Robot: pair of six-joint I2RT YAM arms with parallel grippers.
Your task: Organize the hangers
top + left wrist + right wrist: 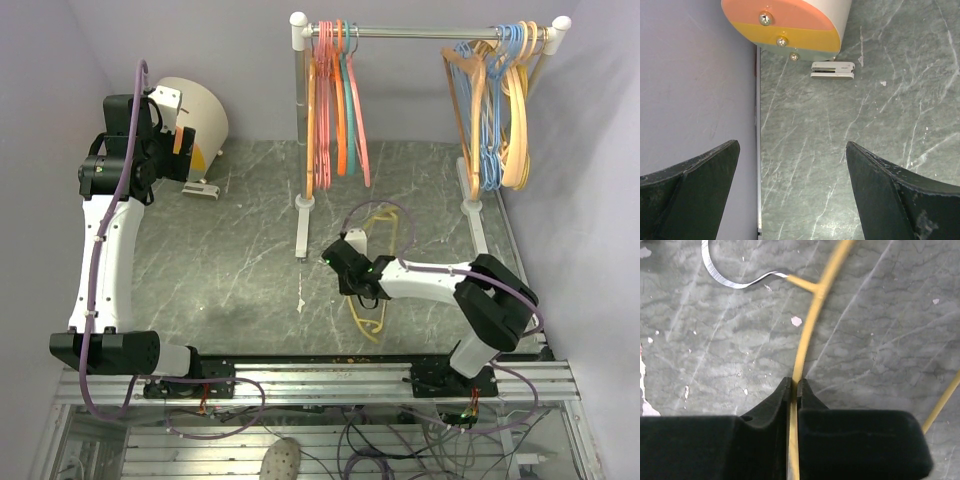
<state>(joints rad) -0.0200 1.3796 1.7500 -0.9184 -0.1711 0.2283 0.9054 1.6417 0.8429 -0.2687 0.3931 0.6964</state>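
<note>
Tip: with right gripper (794,384) clenched on yellow hanger (810,322) and left gripper (792,150) released, lift slow, keep hook (737,286) aimed at rail (400,32).

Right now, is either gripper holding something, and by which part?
The right gripper is shut on the yellow hanger, pinching its thin curved frame, not the metal hook. The left gripper is open and holds nothing.

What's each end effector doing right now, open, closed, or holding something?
Left end effector: open, holding nothing.
Right end effector: closed on the thin yellow clothes hanger.
</note>
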